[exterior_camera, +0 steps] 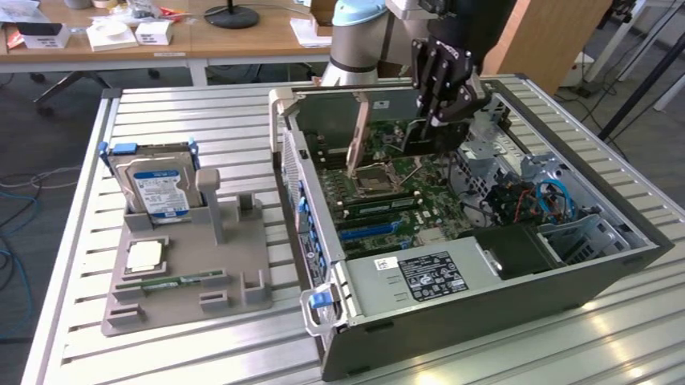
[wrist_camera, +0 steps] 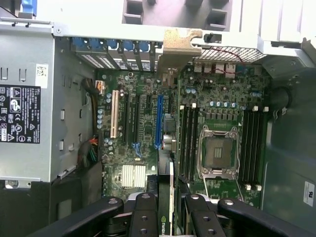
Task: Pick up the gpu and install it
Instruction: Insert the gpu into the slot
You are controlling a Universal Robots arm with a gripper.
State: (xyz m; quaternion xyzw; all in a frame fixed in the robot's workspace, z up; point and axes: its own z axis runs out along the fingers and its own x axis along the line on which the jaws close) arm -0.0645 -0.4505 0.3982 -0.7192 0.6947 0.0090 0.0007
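My gripper (exterior_camera: pixel 434 128) hangs over the open computer case (exterior_camera: pixel 503 289), shut on the gpu (exterior_camera: pixel 387 120). The card stands on edge above the motherboard (exterior_camera: pixel 396 200), and its metal bracket points toward the slotted rear wall of the case. In the wrist view, the gpu (wrist_camera: pixel 178 47) runs edge-on from between my black fingers (wrist_camera: pixel 143 212) to its bracket by the rear slot openings. It lies just beside the long blue slot (wrist_camera: pixel 159 121), roughly in line with it. I cannot tell whether the card touches the board.
A power supply (exterior_camera: pixel 423 277) fills the near end of the case, and blue cables (exterior_camera: pixel 551 200) and drive bays sit at the exterior view's right. On the exterior view's left, a grey fixture (exterior_camera: pixel 241 257) holds a hard drive (exterior_camera: pixel 159 188), a processor chip (exterior_camera: pixel 144 255) and a memory stick (exterior_camera: pixel 172 282).
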